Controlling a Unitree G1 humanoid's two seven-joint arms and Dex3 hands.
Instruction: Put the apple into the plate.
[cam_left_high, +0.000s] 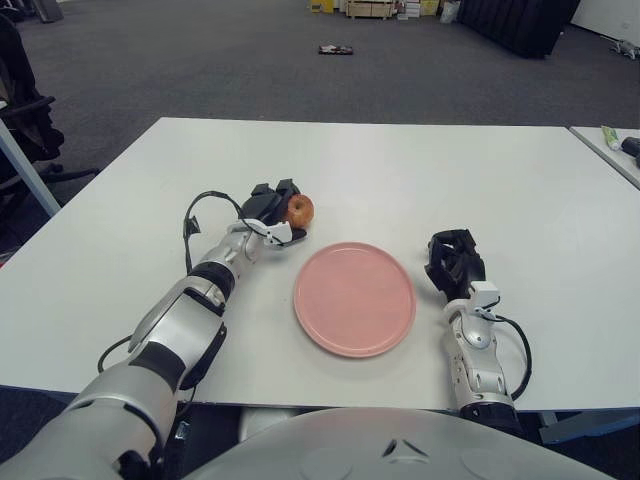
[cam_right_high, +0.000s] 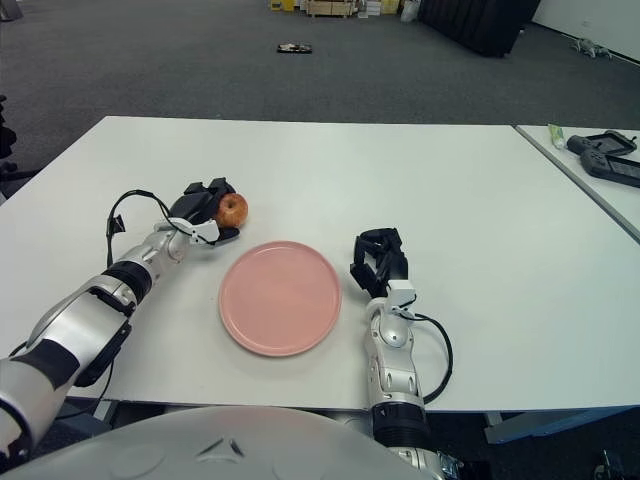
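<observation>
Left hand (cam_left_high: 274, 212) cups small red apple (cam_left_high: 300, 209), apparently gripping, contact partly hidden, just beyond round pink plate (cam_left_high: 355, 298); right hand (cam_left_high: 453, 260) curled empty right of plate

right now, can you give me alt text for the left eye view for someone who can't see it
The left robot hand closes around a red apple on a white table, just beyond the upper left edge of an empty pink plate. The right robot hand shows to the right of the plate, fingers curled and holding nothing.

Left robot hand (cam_left_high: 272, 213) cups apple (cam_left_high: 299, 209) beside plate (cam_left_high: 355, 298).
</observation>
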